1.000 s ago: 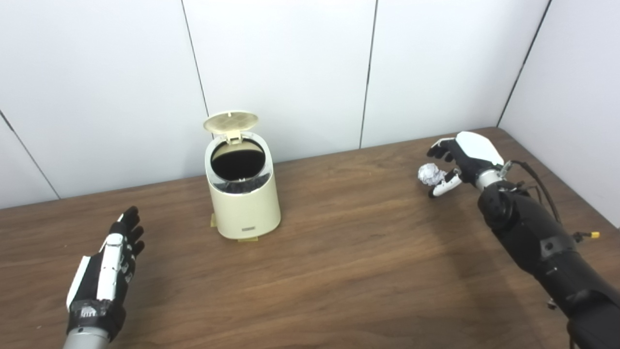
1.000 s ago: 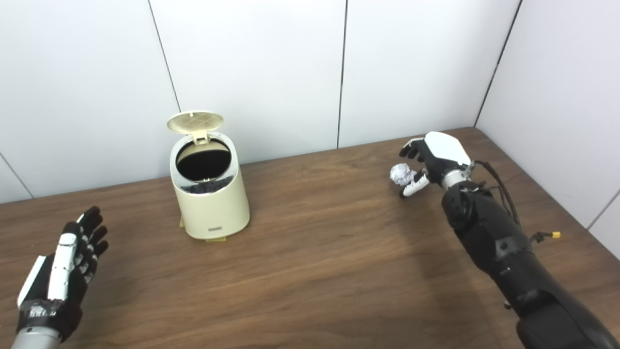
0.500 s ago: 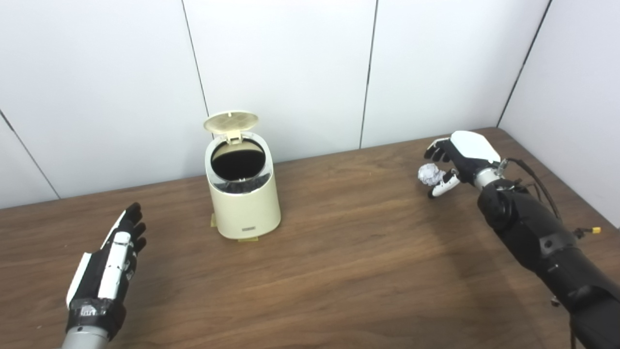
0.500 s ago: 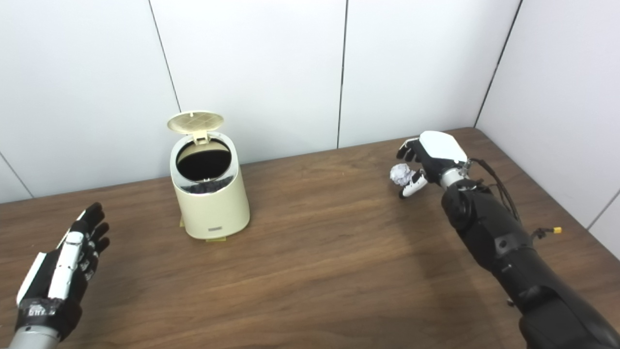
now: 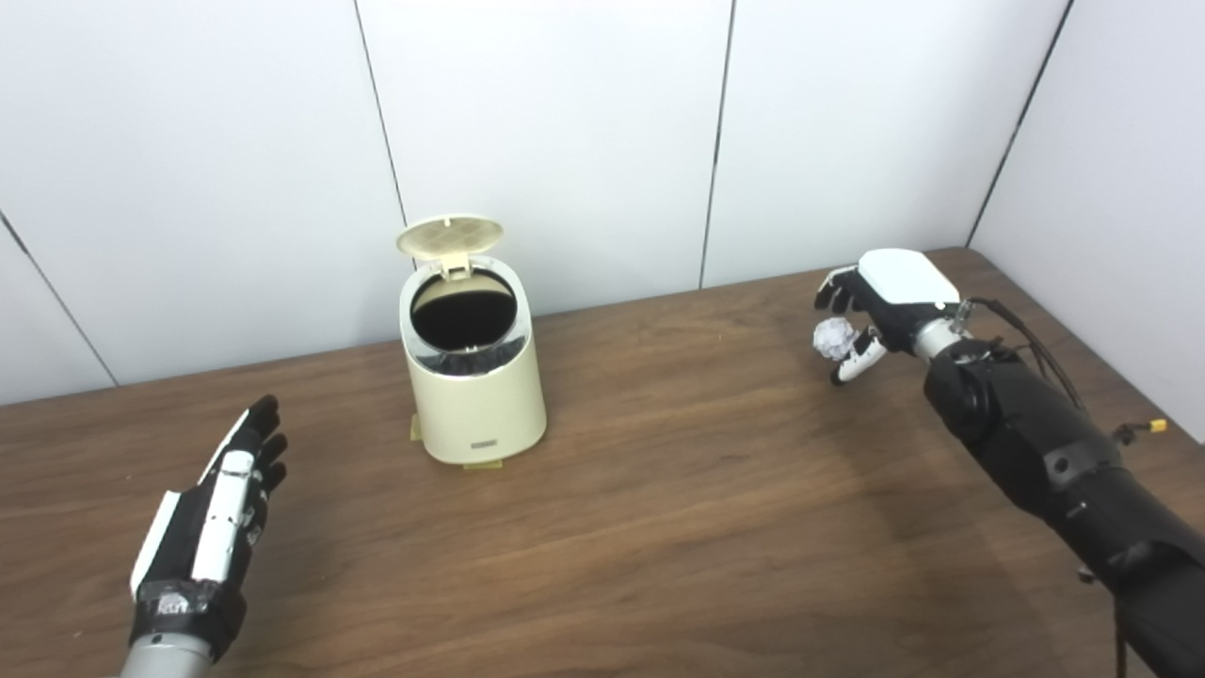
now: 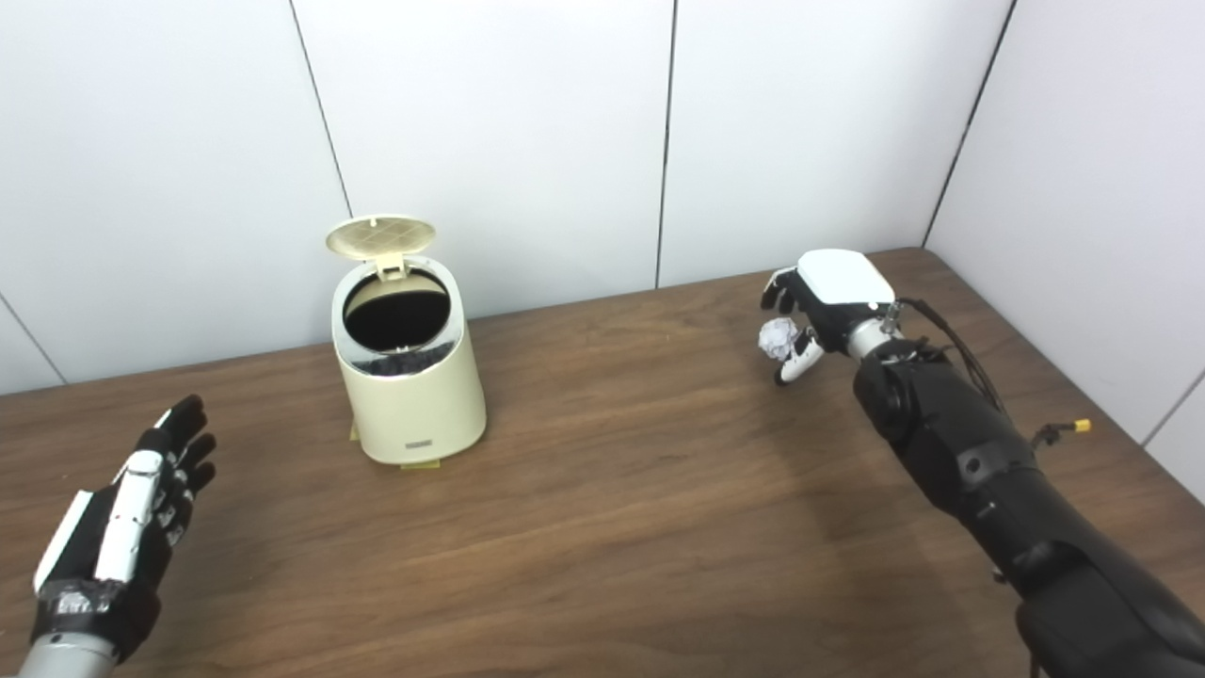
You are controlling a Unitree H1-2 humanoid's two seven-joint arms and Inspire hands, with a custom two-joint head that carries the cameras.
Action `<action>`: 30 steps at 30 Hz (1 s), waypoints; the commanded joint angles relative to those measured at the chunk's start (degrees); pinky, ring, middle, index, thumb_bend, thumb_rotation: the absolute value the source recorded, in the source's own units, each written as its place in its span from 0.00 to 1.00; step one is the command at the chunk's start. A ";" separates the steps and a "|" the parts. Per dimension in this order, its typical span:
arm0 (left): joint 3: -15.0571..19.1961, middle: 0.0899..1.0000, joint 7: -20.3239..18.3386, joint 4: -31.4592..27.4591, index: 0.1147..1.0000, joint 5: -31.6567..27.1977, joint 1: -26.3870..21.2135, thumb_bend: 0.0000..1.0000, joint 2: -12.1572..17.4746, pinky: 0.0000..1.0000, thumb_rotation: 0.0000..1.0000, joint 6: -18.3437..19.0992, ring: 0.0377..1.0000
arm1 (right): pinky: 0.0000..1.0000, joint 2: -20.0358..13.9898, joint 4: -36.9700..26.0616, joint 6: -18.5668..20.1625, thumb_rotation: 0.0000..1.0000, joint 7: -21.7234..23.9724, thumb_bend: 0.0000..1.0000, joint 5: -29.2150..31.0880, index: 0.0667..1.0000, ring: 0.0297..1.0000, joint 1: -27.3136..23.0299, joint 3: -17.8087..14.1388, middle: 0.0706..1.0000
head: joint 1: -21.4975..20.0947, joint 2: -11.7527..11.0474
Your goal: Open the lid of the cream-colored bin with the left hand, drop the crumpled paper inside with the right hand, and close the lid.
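The cream-colored bin [image 5: 475,395] stands at the back of the wooden table, left of centre. Its round lid [image 5: 449,235] is tipped up behind the dark opening. The crumpled paper [image 5: 832,337], a small white ball, lies on the table at the far right. My right hand [image 5: 880,301] is cupped around it, with the fingers arched above it and the thumb [image 5: 850,363] against its near side, not closed on it. My left hand [image 5: 212,513] hovers flat over the table at the lower left, well away from the bin, its fingers spread and holding nothing.
White wall panels [image 5: 565,141] run close behind the bin and along the table's right side. A cable [image 5: 1031,344] loops off my right forearm. Bare wood [image 5: 678,490] lies between bin and paper.
My right hand has shifted a little to the left and turned over the paper, which has stayed in place. My left hand has moved slightly. Bin and lid are unchanged.
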 commanded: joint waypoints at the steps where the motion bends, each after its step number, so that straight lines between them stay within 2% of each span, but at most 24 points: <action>1: -0.08 0.99 -0.28 -2.01 0.99 0.28 -1.35 0.45 0.80 0.99 0.89 -1.16 0.98 | 0.61 -2.38 0.70 -1.38 0.00 -0.22 0.82 -1.60 0.61 0.61 -2.12 0.75 0.60 | 0.10 0.25; 6: -0.01 0.99 -0.27 -2.44 0.99 0.09 -1.13 0.48 0.82 0.98 0.89 -1.28 0.98 | 0.57 -2.91 1.03 -2.10 0.00 2.53 0.81 -1.21 0.60 0.59 -2.73 1.45 0.61 | 0.36 0.44; 7: -0.03 0.99 -0.25 -2.50 0.99 0.16 -1.11 0.47 0.82 0.98 0.91 -1.37 0.98 | 0.49 -2.76 1.09 -1.68 0.00 3.14 0.69 -0.77 0.61 0.53 -2.81 1.16 0.53 | 0.30 0.53; 9: -0.05 0.99 -0.10 -2.63 0.98 0.35 -1.09 0.47 0.74 0.97 0.92 -1.53 0.98 | 0.44 -2.50 0.78 -0.87 0.00 4.24 0.61 -0.04 0.61 0.49 -2.75 0.56 0.48 | 0.41 0.60; 10: -0.07 0.99 0.05 -2.76 0.98 0.47 -1.11 0.46 0.66 0.97 0.93 -1.36 0.98 | 0.44 -2.35 -0.24 -0.05 0.00 4.88 0.57 0.24 0.55 0.49 -2.43 0.18 0.45 | 0.52 0.66; 12: -0.09 0.99 0.09 -3.00 0.98 0.44 -1.12 0.45 0.60 0.97 0.96 -1.14 0.98 | 0.43 -2.05 -0.30 0.35 0.00 5.20 0.53 0.94 0.50 0.47 -2.19 -0.40 0.42 | 0.58 0.58; 18: -0.06 0.98 -0.13 -3.23 0.97 0.14 -0.86 0.48 0.61 0.98 0.99 -1.67 0.98 | 0.47 -1.95 0.59 0.46 0.00 5.68 0.53 1.78 0.46 0.49 -2.07 -0.62 0.44 | 0.90 0.57; 20: -0.04 0.98 -0.18 -3.24 0.97 0.12 -0.76 0.47 0.64 0.98 1.00 -1.86 0.97 | 0.47 -1.95 1.42 0.09 0.00 5.35 0.52 1.91 0.46 0.41 -2.19 -0.54 0.46 | 0.90 0.57; 30: 0.53 0.98 -0.42 -3.27 0.97 -1.11 -0.55 0.51 0.57 0.98 0.96 -1.74 0.98 | 0.50 -2.22 1.57 -0.05 0.00 4.49 0.52 1.99 0.44 0.40 -1.91 -0.59 0.49 | 0.68 0.68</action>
